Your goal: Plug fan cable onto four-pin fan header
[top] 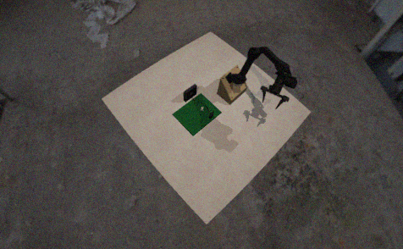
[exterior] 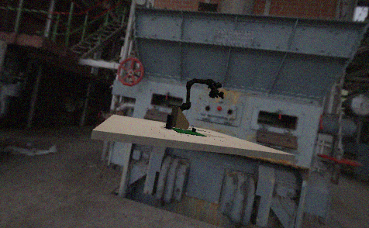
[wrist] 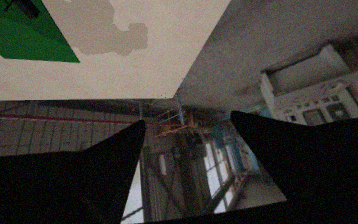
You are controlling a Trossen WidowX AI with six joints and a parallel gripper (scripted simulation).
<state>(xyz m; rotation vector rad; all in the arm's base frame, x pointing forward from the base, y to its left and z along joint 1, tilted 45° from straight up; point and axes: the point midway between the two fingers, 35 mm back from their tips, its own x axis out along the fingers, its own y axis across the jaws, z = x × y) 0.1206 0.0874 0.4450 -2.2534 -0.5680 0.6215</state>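
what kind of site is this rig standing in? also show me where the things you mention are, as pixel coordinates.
Looks like an old industrial hall, maybe a disused plant: a big blue-grey machine [exterior: 250,58] with a red handwheel [exterior: 130,71] on its left, metal stairs with green railings behind, and a stained, bare floor [top: 65,169] [exterior: 60,186].

Top view: high overhead, looking steeply down, far enough back to get the whole pale tabletop [top: 162,148] [exterior: 199,143] [wrist: 131,75], turned cornerwise, plus concrete floor around it. Exterior view: well back, low, just above tabletop height, near-level and slightly tilted, facing a blue-grey industrial machine [exterior: 230,62] behind the table. Arm [top: 270,53] [exterior: 188,93] small in both. Wrist view: on the arm, close behind the gripper fingers [top: 263,95], looking out between them past a table edge into the hall. Top and exterior share arm, tabletop, green board [top: 192,120] [exterior: 187,132] [wrist: 36,45]; top and wrist share the board, upper left in wrist, and some tabletop.
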